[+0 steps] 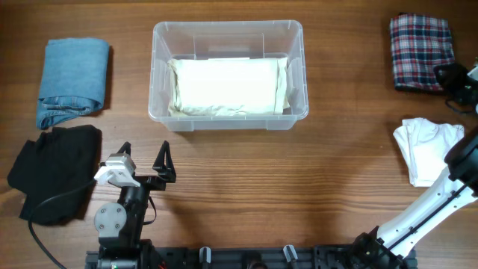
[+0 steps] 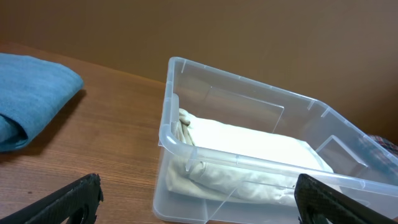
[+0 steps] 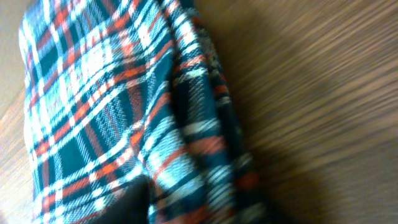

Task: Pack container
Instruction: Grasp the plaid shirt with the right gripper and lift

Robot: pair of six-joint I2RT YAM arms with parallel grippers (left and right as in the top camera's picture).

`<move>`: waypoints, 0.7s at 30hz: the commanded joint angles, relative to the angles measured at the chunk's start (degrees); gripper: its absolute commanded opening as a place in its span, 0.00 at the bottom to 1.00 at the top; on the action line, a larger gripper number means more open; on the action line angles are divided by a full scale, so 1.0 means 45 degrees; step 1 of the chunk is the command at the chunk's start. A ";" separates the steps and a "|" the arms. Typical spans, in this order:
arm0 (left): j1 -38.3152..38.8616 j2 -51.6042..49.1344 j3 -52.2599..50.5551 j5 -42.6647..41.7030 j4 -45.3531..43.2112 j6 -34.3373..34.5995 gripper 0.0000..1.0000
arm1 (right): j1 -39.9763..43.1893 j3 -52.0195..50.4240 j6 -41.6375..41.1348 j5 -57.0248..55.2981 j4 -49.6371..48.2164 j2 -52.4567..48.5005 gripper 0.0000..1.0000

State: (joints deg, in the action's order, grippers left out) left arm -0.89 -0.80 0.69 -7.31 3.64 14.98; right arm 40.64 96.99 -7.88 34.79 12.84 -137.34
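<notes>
The clear plastic container (image 1: pixel 160 75) stands at the back middle of the table, and a folded cream garment (image 1: pixel 228 84) lies inside it. In the left wrist view the container (image 2: pixel 242 81) is just ahead, with the cream garment (image 2: pixel 249 146) in it. My left gripper (image 1: pixel 145 149) is open and empty, near the front edge and short of the container's front left corner; its fingers (image 2: pixel 202 208) stand wide apart. My right gripper (image 1: pixel 450 77) is at the right edge of a folded plaid garment (image 1: pixel 420 51). The right wrist view shows blurred plaid cloth (image 3: pixel 112 106) at the left and bare table at the right.
A folded blue denim garment (image 1: pixel 73 81) lies at the back left and also shows in the left wrist view (image 2: pixel 31 99). A black garment (image 1: pixel 56 172) lies at the front left. A white garment (image 1: pixel 424 146) lies at the right, below the plaid one.
</notes>
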 commanded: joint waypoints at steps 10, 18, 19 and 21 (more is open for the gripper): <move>-0.0117 0.0092 -0.0078 0.0121 0.0034 0.0107 1.00 | -0.0437 -0.0374 -0.0112 0.1613 0.0981 0.0238 0.04; -0.0117 0.0092 -0.0078 0.0121 0.0034 0.0107 1.00 | -0.1443 -0.0374 0.0729 0.1457 0.2312 0.4643 0.04; -0.0117 0.0092 -0.0078 0.0121 0.0034 0.0107 1.00 | -0.1685 -0.0374 0.0758 0.1457 0.2438 0.5255 0.04; -0.0117 0.0092 -0.0078 0.0121 0.0034 0.0107 1.00 | -0.2084 -0.0374 0.0777 0.1413 0.2628 0.6120 0.04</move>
State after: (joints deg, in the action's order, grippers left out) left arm -0.89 -0.80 0.69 -7.31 3.64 14.98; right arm 33.52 94.74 -5.91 39.57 24.49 -117.45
